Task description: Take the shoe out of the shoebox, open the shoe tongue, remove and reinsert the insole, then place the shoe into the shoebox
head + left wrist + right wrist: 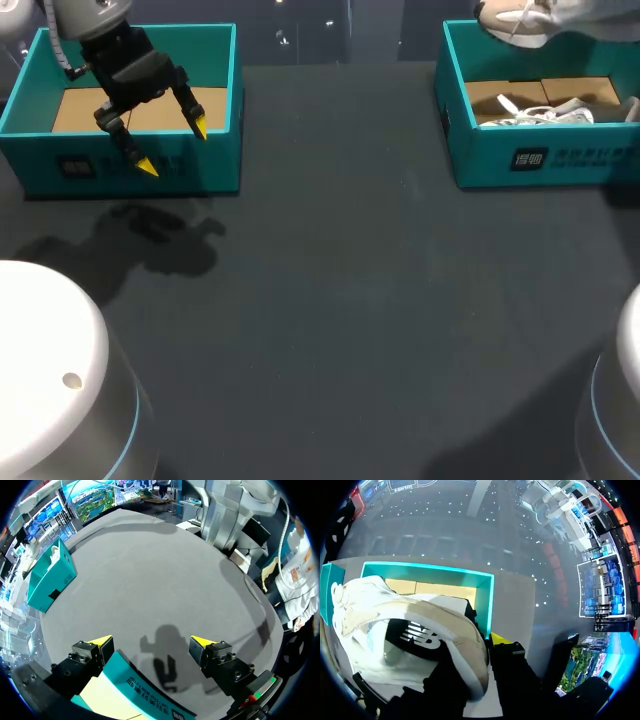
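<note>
Cream shoe [410, 625] clamped in right gripper [492, 644], held above teal shoebox [540, 160] for placement. Left gripper [174, 147] wide, empty, parked over second box [215, 175], likely awaiting tongue work.

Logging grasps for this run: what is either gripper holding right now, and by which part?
Right gripper holds the white-and-beige low-top sneaker; the grip spot is hidden. Left gripper holds nothing.

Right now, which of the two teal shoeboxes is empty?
The teal cardboard shoebox at the left, under the left gripper; only its bare brown floor shows. The right shoebox holds white laces.
</note>
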